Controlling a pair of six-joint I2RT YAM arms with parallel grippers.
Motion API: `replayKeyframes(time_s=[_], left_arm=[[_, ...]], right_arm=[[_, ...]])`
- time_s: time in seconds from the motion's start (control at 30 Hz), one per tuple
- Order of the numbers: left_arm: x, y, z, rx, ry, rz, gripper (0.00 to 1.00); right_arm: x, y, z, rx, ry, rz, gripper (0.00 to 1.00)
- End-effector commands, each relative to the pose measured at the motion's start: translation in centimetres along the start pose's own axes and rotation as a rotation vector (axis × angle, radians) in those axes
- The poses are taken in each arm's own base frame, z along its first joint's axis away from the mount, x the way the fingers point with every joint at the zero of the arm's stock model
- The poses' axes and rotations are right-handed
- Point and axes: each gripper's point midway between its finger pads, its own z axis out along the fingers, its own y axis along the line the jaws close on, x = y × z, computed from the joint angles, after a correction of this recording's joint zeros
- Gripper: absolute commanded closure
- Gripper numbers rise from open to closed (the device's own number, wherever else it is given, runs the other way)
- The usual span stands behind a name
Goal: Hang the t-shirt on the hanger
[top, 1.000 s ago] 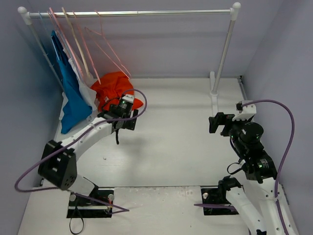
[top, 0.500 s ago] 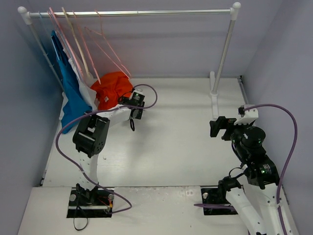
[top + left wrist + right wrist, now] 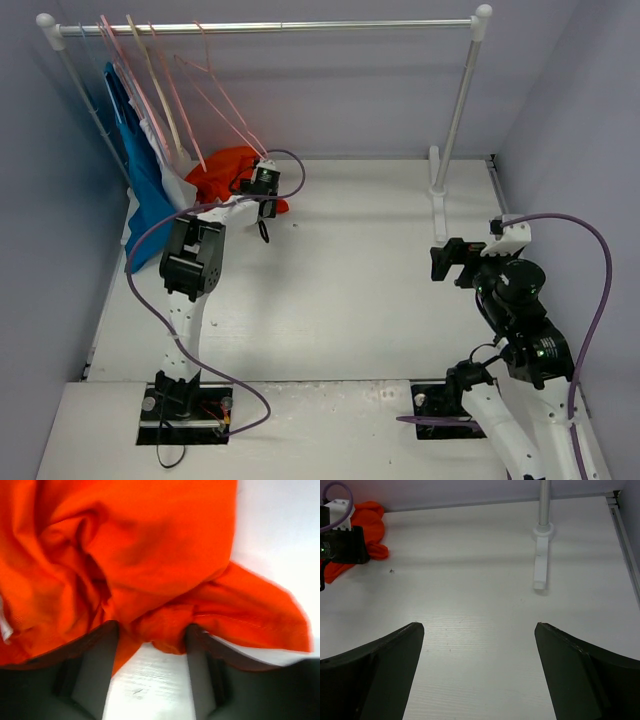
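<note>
- The t-shirt [image 3: 222,170] lies in a crumpled orange heap on the table [image 3: 360,290] at the far left, under the hanging garments.
- The heap has no clear long axis. In the left wrist view, one stitched flap trails off toward 3 o'clock.
- The left gripper [image 3: 263,200] is much the nearer of the two. In the overhead view it sits at the heap's near right edge, with the bulk of the cloth at about 10 o'clock from it.
- In the left wrist view, the left gripper's jaws are spread. A small fold of the t-shirt [image 3: 150,555] lies between the fingertips and is not pinched.
- The right gripper [image 3: 447,260] hangs well apart on the right side. Its jaws are spread wide and hold nothing, and the shirt is far off at its 10 o'clock.
- The hanger [image 3: 228,116] hangs from the rail [image 3: 300,26], at about 12 o'clock above the heap.
</note>
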Motion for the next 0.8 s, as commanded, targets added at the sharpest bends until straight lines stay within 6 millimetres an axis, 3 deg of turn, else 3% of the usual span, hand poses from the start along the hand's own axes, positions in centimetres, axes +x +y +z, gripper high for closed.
replayKeyframes(time_s=[0.0, 0.03, 0.07, 0.17, 0.2, 0.27, 0.3, 0.4, 0.43, 0.5, 0.53, 0.57, 0.6, 0.63, 0.7, 0.73, 0.77], left_arm=[[1.1, -1.2, 0.3, 0.07, 0.053, 0.013, 0.54], [1.2, -1.6, 0.1, 0.088, 0.055, 0.013, 0.61], [1.5, -2.0, 0.0, 0.109, 0.063, 0.009, 0.76], [1.8, -4.2, -2.4, 0.214, 0.069, 0.029, 0.99], [2.1, -6.4, -4.0, 0.284, 0.068, 0.052, 1.0], [3.2, -8.1, -7.3, 0.355, 0.078, 0.095, 1.0], [4.1, -10.7, -9.7, 0.412, 0.077, 0.147, 1.0], [7.5, -13.9, -15.8, 0.527, 0.107, 0.237, 1.0], [8.5, -16.4, -19.8, 0.601, 0.082, 0.288, 1.0], [12.0, -17.9, -23.3, 0.653, 0.116, 0.349, 1.0], [13.4, -19.8, -27.2, 0.715, 0.094, 0.407, 1.0], [14.6, -19.9, -28.6, 0.717, 0.111, 0.425, 1.0], [15.6, -20.0, -29.7, 0.72, 0.114, 0.444, 0.93], [15.7, -19.8, -31.0, 0.717, 0.097, 0.439, 0.71], [16.9, -19.0, -31.8, 0.688, 0.146, 0.371, 0.63], [16.3, -18.3, -32.2, 0.674, 0.136, 0.327, 0.54], [16.3, -17.7, -32.3, 0.646, 0.147, 0.273, 0.51]], right_arm=[[-3.0, 0.7, 0.0, -0.016, -0.071, 0.019, 0.0], [-3.1, 0.7, 0.0, -0.018, -0.07, 0.021, 0.0], [-3.2, 0.8, 0.0, -0.019, -0.07, 0.021, 0.0], [-3.3, 0.9, -0.1, -0.026, -0.075, 0.021, 0.0], [-3.4, 0.9, -0.1, -0.025, -0.077, 0.02, 0.0], [-3.8, 1.0, -0.1, -0.029, -0.088, 0.017, 0.0], [-4.1, 1.1, -0.1, -0.031, -0.097, 0.016, 0.0], [-4.7, 1.0, -0.2, -0.028, -0.117, 0.007, 0.0], [-5.0, 1.0, -0.2, -0.027, -0.123, 0.004, 0.0], [-5.3, 0.9, -0.3, -0.023, -0.133, -0.009, 0.0], [-5.5, 0.9, -0.2, -0.021, -0.137, -0.014, 0.0], [-5.6, 0.9, -0.3, -0.021, -0.14, -0.02, 0.0], [-5.7, 0.8, -0.2, -0.02, -0.142, -0.037, 0.0], [-5.7, 0.8, -0.1, -0.019, -0.139, -0.045, 0.0], [-5.7, 0.7, 0.1, -0.016, -0.136, -0.062, 0.0], [-5.6, 0.7, 0.3, -0.013, -0.129, -0.065, 0.0], [-5.5, 0.7, 0.5, -0.015, -0.124, -0.067, 0.0]])
